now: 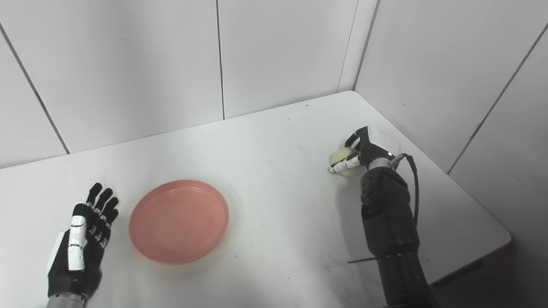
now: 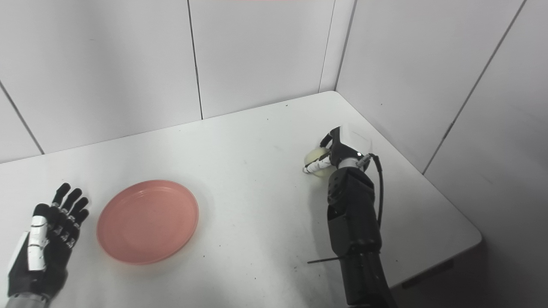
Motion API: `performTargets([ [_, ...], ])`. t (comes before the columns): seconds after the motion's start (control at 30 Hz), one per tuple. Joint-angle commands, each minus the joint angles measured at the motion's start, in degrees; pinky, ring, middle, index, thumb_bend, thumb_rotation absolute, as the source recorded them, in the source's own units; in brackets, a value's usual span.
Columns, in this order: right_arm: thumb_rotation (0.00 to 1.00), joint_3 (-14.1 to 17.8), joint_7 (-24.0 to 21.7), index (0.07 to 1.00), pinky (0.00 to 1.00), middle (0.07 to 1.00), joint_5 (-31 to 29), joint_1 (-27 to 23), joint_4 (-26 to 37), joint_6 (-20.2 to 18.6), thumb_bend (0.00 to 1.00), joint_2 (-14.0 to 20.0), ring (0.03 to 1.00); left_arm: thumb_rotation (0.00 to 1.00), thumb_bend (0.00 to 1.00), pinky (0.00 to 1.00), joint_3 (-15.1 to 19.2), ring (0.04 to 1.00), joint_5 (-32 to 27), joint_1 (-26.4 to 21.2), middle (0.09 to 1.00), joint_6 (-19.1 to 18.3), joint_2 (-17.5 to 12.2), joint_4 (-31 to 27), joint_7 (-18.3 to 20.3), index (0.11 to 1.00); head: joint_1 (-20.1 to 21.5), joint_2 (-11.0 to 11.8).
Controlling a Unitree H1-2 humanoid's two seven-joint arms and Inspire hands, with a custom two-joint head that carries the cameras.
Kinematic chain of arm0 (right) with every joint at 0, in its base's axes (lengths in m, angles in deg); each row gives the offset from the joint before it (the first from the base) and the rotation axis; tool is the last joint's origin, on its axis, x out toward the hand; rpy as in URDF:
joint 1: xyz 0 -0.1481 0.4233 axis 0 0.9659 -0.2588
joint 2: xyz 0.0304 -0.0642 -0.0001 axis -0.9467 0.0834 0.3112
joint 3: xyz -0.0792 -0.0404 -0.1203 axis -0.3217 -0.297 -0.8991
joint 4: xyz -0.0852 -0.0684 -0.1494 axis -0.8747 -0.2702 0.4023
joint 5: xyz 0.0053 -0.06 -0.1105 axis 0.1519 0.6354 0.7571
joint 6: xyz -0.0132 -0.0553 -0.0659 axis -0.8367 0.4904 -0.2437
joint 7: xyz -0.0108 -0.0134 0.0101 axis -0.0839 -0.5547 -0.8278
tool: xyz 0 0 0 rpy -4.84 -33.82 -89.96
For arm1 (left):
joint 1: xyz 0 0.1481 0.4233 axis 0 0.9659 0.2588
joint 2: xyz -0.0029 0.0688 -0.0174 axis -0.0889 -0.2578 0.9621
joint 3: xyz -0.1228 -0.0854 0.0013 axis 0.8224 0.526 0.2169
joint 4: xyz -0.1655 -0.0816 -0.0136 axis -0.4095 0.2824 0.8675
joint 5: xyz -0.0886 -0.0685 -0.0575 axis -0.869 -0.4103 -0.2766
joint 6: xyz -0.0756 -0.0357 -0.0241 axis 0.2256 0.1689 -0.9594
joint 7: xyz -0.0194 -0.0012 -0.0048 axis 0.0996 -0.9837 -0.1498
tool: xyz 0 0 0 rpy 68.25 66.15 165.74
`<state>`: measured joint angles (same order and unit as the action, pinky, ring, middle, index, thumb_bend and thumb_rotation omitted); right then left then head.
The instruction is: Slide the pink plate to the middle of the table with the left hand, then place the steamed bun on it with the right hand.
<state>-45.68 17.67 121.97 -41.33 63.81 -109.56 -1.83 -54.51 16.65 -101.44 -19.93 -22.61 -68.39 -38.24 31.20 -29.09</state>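
The plate (image 1: 179, 221) lies flat on the table (image 1: 274, 141), left of the middle and near the front, with nothing on it. The left hand (image 1: 83, 239) rests just to its left, palm facing the plate and fingers spread, holding nothing and not touching the rim. Far over on the right side, the right hand (image 1: 357, 152) is curled around the bun (image 1: 342, 159), its fingers (image 1: 342, 164) wrapped across the near face; whether the bun is off the table surface yet cannot be told.

The step in hand looks like the grasp and lift of the bun. To do it well, the grip wants to be snug but gentle, since a soft bun would likely dent or slip under a hard squeeze. A straight lift clear of the table before any sideways travel should keep it from dragging. The carry then runs leftward and nearer, ending over the plate's centre, low enough for the bun to be set down, not dropped.
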Motion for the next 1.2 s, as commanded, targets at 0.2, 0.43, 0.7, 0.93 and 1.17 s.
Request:
performTargets([
  [0.2, 0.0, -0.5, 3.3, 0.52, 0.24, 0.407, -5.0, -1.1, 5.4, 0.0, 0.52, 0.7, 0.306, 1.0, 0.59, 0.98, -0.8, 0.966, 0.5, 1.2, 0.981, 1.5, 0.2, -0.7, 0.6, 0.968, -3.2, 0.0],
  [0.43, 0.0, -2.6, 5.2, 0.506, 0.25, 0.427, -19.9, -0.1, 7.9, 1.6, 0.52, 1.6, 0.311, 1.0, 0.59, 1.0, -1.8, 0.972, 2.6, 1.6, 0.98, 2.6, 2.0, -0.8, -0.9, 0.965, -9.4, 0.5],
  [0.7, 0.0, -9.8, 5.8, 0.509, 0.22, 0.421, -30.6, 2.4, 15.7, 6.1, 0.51, 0.5, 0.272, 1.0, 0.58, 1.0, -2.7, 0.989, 3.9, 1.5, 0.989, 4.9, 4.6, 1.2, -1.8, 0.973, -15.8, 2.1],
  [0.93, 0.0, -14.8, 8.2, 0.515, 0.23, 0.424, -35.8, 4.0, 18.6, 9.7, 0.51, -1.6, 0.279, 1.0, 0.57, 1.0, -3.1, 1.0, 5.4, 0.7, 1.0, 7.6, 6.5, 4.4, -2.7, 0.983, -20.9, 2.5],
  [1.17, 0.0, -18.6, 8.4, 0.513, 0.22, 0.428, -39.7, 5.7, 19.2, 13.4, 0.51, -1.8, 0.272, 1.0, 0.59, 1.0, -3.8, 0.997, 7.2, 0.3, 1.0, 9.3, 8.0, 6.4, -4.5, 0.979, -25.5, 1.3],
])
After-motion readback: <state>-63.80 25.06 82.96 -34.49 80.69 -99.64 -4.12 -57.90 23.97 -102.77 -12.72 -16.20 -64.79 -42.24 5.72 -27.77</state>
